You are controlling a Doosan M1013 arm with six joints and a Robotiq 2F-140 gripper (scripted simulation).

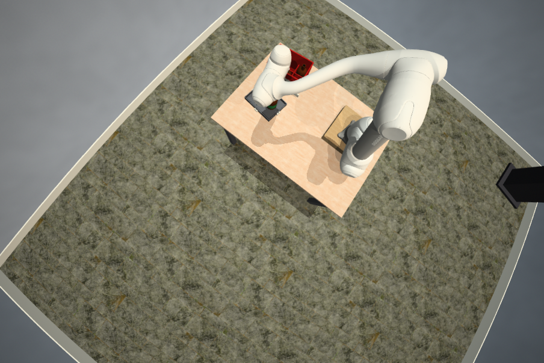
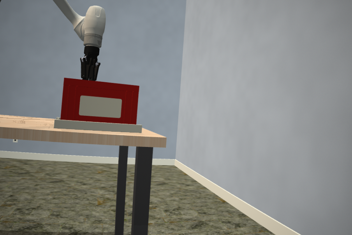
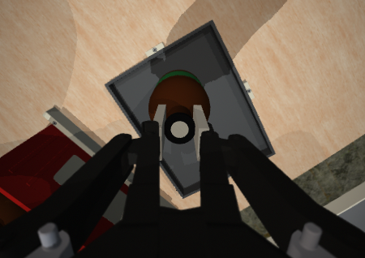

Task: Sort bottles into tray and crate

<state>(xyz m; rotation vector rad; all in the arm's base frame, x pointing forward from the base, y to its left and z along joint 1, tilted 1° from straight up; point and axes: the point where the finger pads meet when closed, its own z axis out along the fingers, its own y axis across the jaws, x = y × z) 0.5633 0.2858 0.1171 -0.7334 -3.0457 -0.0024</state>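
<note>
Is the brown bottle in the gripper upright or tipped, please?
Upright: the wrist view looks straight down on the brown bottle, its cap centred between the gripper fingers, above the tray.
</note>
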